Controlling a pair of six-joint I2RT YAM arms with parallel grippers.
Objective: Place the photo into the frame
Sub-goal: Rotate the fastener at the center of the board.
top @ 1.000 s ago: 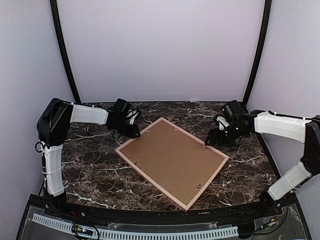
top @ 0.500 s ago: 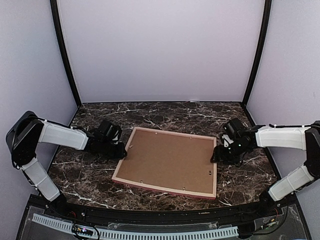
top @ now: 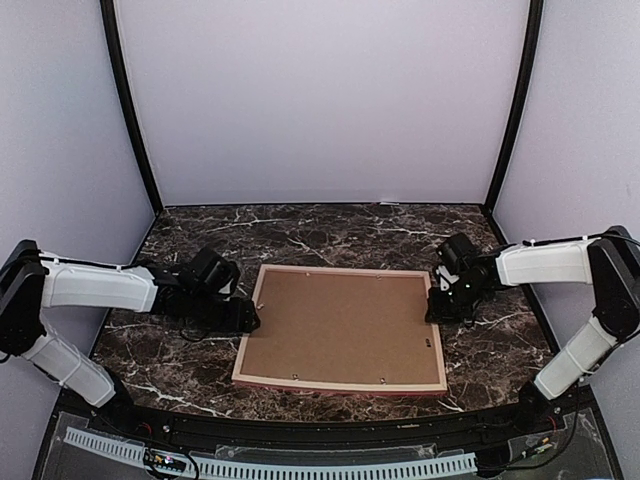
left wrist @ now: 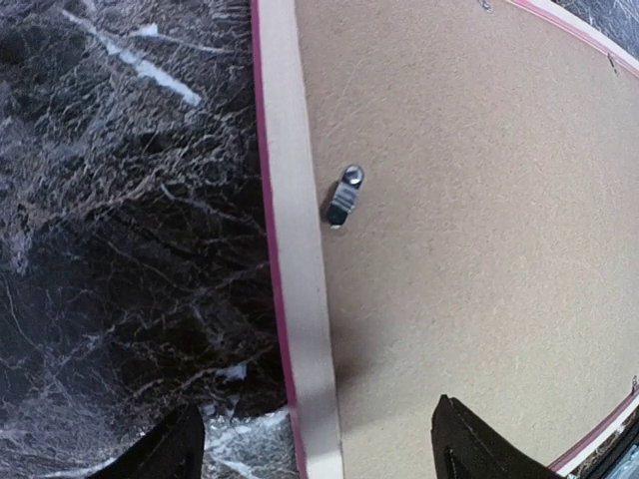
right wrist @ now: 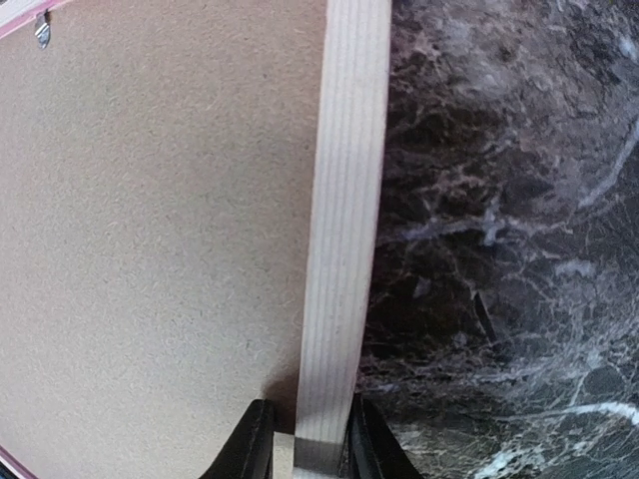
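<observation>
The frame (top: 253, 322) lies face down in the middle of the table, its brown backing board (top: 342, 325) up. The photo is out of view. My left gripper (top: 248, 318) stands open astride the frame's left rail (left wrist: 295, 230); one finger (left wrist: 175, 451) is over the table and the other (left wrist: 469, 451) over the board (left wrist: 479, 220). My right gripper (top: 433, 305) is closing around the frame's right rail (right wrist: 344, 220). In the right wrist view the right gripper (right wrist: 310, 439) has the pale wood between both fingers.
Small metal turn clips (left wrist: 344, 195) hold the backing board along its edges; another clip (right wrist: 41, 30) shows at the far corner. The dark marble table (top: 330, 230) is ringed by pale walls and two black corner posts (top: 128, 105).
The frame has turned from a diagonal lie to nearly square with the table's front edge. My left gripper has opened at the left rail. My right gripper has partly closed around the right rail.
</observation>
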